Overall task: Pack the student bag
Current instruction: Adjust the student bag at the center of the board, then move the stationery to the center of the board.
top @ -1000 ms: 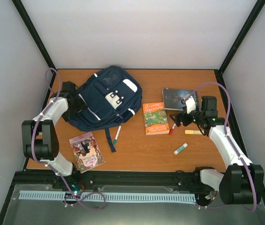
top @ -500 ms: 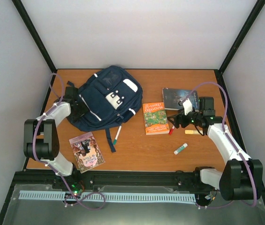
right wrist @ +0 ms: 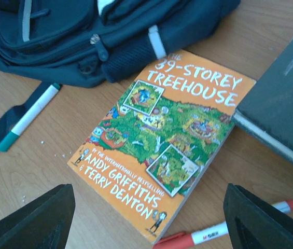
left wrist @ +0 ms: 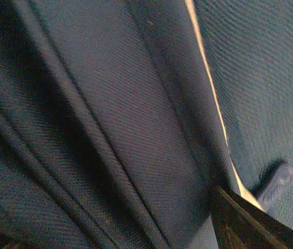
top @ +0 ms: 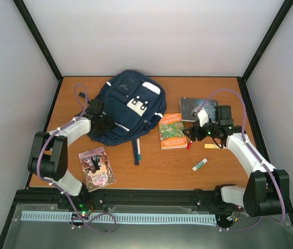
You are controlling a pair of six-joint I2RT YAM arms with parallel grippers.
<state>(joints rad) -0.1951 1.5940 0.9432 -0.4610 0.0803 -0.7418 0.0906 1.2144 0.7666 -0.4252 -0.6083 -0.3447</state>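
Fabric of student bag (top: 128,104) swallows left pincer (top: 102,124), spread unclear; right pincer (right wrist: 146,218) wide, empty, over orange book (right wrist: 162,145) edge.

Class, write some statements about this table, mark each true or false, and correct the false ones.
1. The orange book lies to the right of the bag. True.
2. The teal marker lies on the pink book. False: it lies on the table, apart from that book.
3. The right fingers hold the red marker. False: they stand open over the orange book, and the marker lies on the table.
4. The glue stick lies on the table. True.
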